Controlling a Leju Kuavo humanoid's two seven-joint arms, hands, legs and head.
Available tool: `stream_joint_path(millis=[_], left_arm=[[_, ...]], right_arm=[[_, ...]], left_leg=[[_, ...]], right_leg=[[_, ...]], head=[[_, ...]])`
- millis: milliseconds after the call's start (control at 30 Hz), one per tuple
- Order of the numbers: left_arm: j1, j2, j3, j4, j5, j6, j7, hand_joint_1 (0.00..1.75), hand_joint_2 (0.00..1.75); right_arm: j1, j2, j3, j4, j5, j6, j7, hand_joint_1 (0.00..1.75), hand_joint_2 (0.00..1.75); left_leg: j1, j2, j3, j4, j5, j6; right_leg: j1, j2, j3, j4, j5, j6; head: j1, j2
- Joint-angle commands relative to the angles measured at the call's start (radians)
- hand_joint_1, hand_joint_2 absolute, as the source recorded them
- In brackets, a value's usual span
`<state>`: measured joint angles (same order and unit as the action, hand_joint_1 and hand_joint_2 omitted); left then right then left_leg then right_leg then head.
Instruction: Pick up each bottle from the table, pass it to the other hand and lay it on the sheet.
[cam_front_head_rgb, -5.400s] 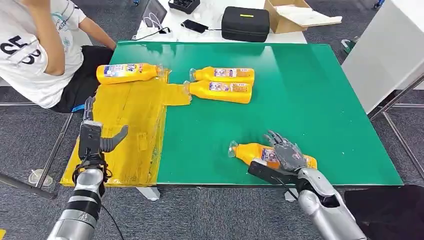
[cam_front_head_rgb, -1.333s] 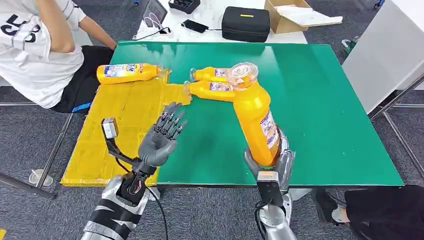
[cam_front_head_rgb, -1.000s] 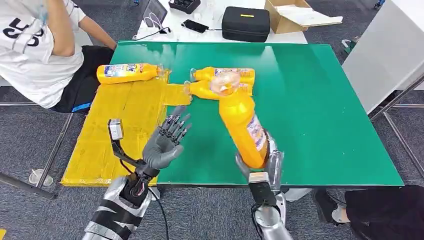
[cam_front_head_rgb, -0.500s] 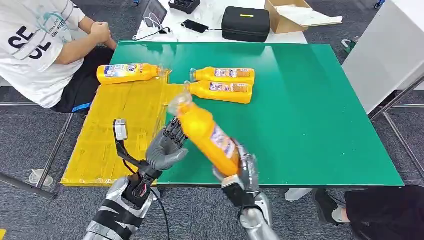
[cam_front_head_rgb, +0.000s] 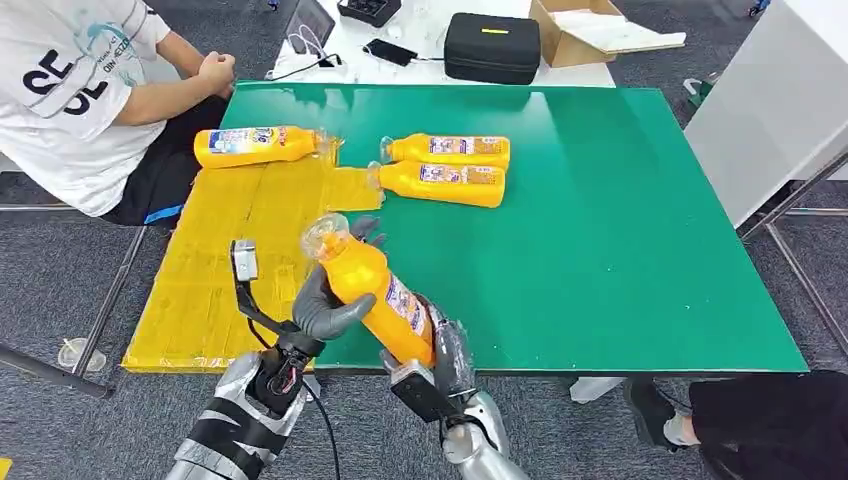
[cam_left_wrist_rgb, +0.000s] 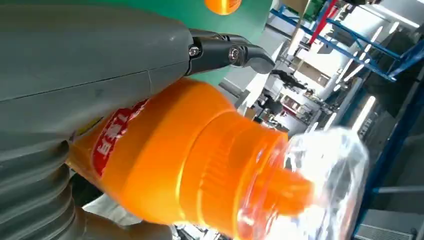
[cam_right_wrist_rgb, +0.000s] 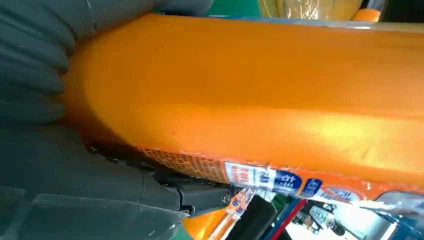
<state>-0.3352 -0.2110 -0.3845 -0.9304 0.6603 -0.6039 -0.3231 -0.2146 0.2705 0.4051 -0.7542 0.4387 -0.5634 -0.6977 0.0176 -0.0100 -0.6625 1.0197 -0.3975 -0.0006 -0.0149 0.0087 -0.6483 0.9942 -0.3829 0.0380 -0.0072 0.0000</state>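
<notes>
Gripping bottle over table edge

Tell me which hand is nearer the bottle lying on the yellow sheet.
Left. The left hand is over the sheet's near corner, below that bottle; the right hand is farther, over the table's near edge.

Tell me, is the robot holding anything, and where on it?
An orange bottle: the right hand grips its base end, the left hand is still open around its neck end.
</notes>
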Motion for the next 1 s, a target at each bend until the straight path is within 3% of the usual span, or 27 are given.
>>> stream_joint_path(millis=[33, 267, 300, 333, 400, 467, 500, 600, 867, 1000], left_arm=[[-0.069, 0.010, -0.058, 0.103, -0.017, 0.014, 0.010, 0.00, 1.75], [-0.081, 0.024, -0.066, 0.102, -0.177, 0.114, -0.069, 0.00, 1.75], [-0.078, 0.027, -0.069, 0.089, -0.205, 0.122, -0.084, 0.07, 1.75], [-0.073, 0.025, -0.060, 0.081, -0.223, 0.135, -0.086, 0.30, 1.75], [-0.064, 0.024, -0.052, 0.055, -0.274, 0.166, -0.101, 1.75, 1.75], [-0.060, 0.026, -0.050, 0.036, -0.334, 0.209, -0.120, 1.75, 1.75], [-0.060, 0.026, -0.050, 0.036, -0.334, 0.209, -0.120, 1.75, 1.75], [-0.060, 0.026, -0.050, 0.036, -0.334, 0.209, -0.120, 1.75, 1.75], [-0.060, 0.026, -0.050, 0.036, -0.334, 0.209, -0.120, 1.75, 1.75], [-0.054, 0.029, -0.048, 0.004, -0.483, 0.319, -0.150, 1.75, 1.75]], right_arm=[[-0.053, 0.026, 0.071, 0.151, 0.038, -0.001, 0.000, 1.73, 1.75], [-0.060, 0.019, 0.066, 0.128, -0.019, -0.002, 0.000, 1.75, 1.75], [-0.060, 0.018, 0.059, 0.123, -0.025, 0.006, 0.000, 1.75, 1.75], [-0.059, 0.017, 0.053, 0.117, -0.029, 0.008, 0.000, 1.75, 1.75], [-0.054, 0.018, 0.038, 0.102, -0.043, 0.022, 0.000, 1.75, 1.75], [-0.052, 0.019, 0.029, 0.094, -0.052, 0.030, 0.000, 1.75, 1.75], [-0.052, 0.019, 0.029, 0.094, -0.052, 0.030, 0.000, 1.75, 1.75], [-0.052, 0.019, 0.029, 0.094, -0.052, 0.030, 0.000, 1.75, 1.75], [-0.052, 0.019, 0.029, 0.094, -0.052, 0.030, 0.000, 1.75, 1.75], [-0.049, 0.022, 0.008, 0.083, -0.072, 0.036, 0.000, 1.75, 1.75]], left_leg=[[0.001, 0.001, 0.007, 0.000, -0.002, 0.000], [0.001, 0.001, 0.007, 0.000, -0.002, 0.001], [0.000, 0.001, 0.005, 0.000, -0.002, 0.001], [0.001, 0.002, 0.007, 0.000, -0.003, 0.001], [0.000, 0.001, 0.004, 0.000, -0.001, 0.001], [0.001, 0.001, 0.003, 0.000, -0.001, 0.000], [0.001, 0.002, 0.010, 0.000, -0.004, 0.001], [0.000, 0.001, 0.003, 0.000, -0.001, 0.000], [0.001, 0.001, 0.008, 0.000, -0.003, 0.001], [0.000, 0.001, 0.005, 0.000, -0.002, 0.001]], right_leg=[[0.001, -0.001, 0.007, -0.001, -0.002, -0.002], [0.002, -0.001, 0.007, 0.000, -0.002, -0.002], [0.001, 0.000, 0.004, 0.000, -0.001, -0.001], [0.001, 0.000, 0.006, 0.000, -0.002, -0.002], [0.001, 0.000, 0.004, 0.000, -0.001, -0.001], [0.001, 0.000, 0.003, 0.000, -0.001, -0.001], [0.002, 0.000, 0.010, 0.000, -0.004, -0.003], [0.001, 0.000, 0.003, 0.000, -0.001, -0.001], [0.001, -0.001, 0.008, 0.000, -0.003, -0.002], [0.001, -0.001, 0.005, 0.000, -0.002, -0.002]], head=[[0.000, 0.000], [0.000, 0.000], [0.000, 0.000], [0.000, 0.000], [0.000, 0.000], [0.000, 0.000], [0.000, 0.000], [0.000, 0.000], [0.000, 0.000], [0.000, 0.000]])
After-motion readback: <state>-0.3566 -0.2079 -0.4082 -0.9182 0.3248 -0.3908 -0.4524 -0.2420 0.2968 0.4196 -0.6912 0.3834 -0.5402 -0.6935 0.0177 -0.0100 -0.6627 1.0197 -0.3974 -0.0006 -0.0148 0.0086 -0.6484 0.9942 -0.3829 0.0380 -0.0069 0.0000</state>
